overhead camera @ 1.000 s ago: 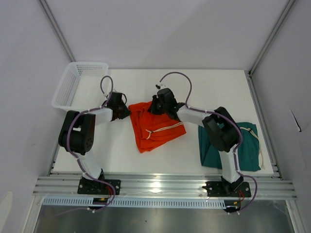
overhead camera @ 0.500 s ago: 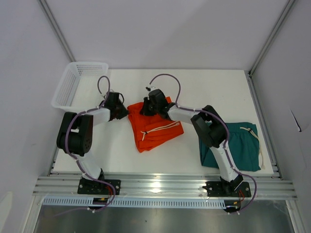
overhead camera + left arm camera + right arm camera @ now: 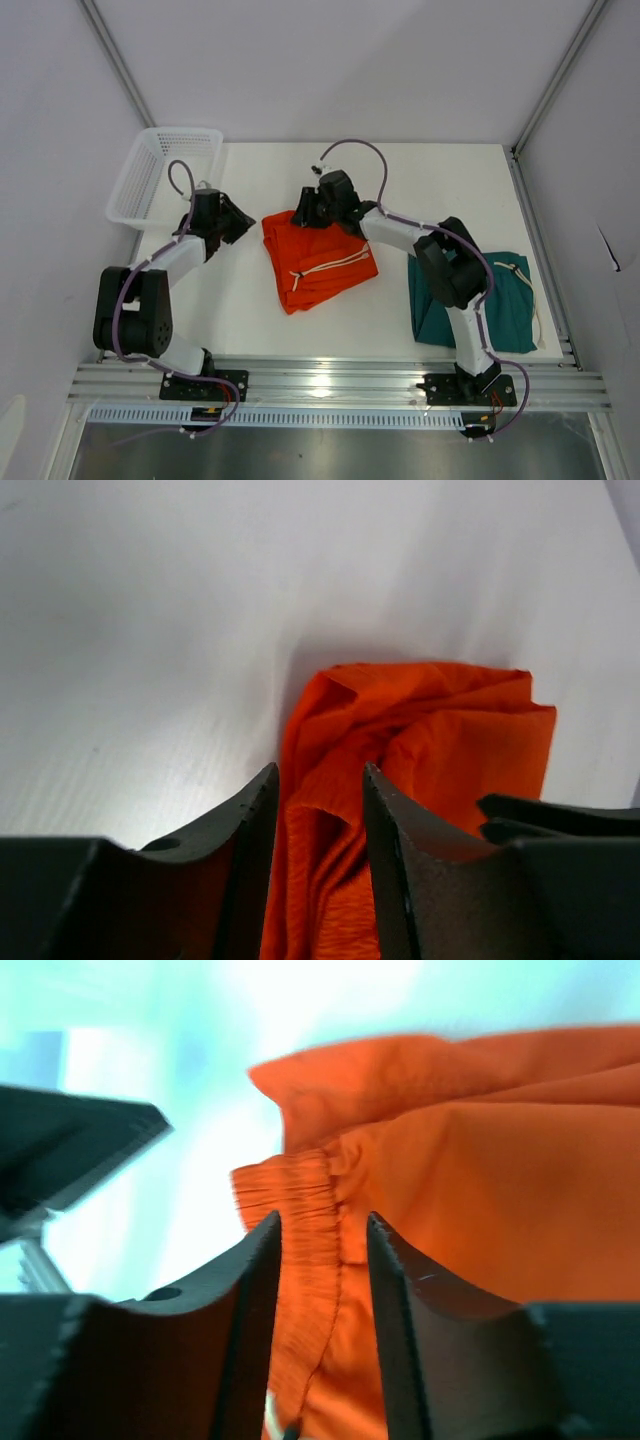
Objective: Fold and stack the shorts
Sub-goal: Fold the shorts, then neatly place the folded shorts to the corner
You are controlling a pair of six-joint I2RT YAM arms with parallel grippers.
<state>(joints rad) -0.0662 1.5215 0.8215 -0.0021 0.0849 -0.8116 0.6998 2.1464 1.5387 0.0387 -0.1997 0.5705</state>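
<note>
The orange shorts [image 3: 318, 262] now lie folded and released mid-table, the teal shorts [image 3: 515, 303] waiting near the right base, so stacking looks next: the left gripper [image 3: 238, 224] has backed away spread, the right gripper [image 3: 304, 214] hovers spread over the orange pair's far edge, and the white basket [image 3: 130, 190] shows nothing inside.

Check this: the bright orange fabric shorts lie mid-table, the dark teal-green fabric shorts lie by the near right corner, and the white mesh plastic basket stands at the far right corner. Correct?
Only the corner is wrong: the white mesh plastic basket stands at the far left corner, as the top external view shows. The rest holds.
</note>
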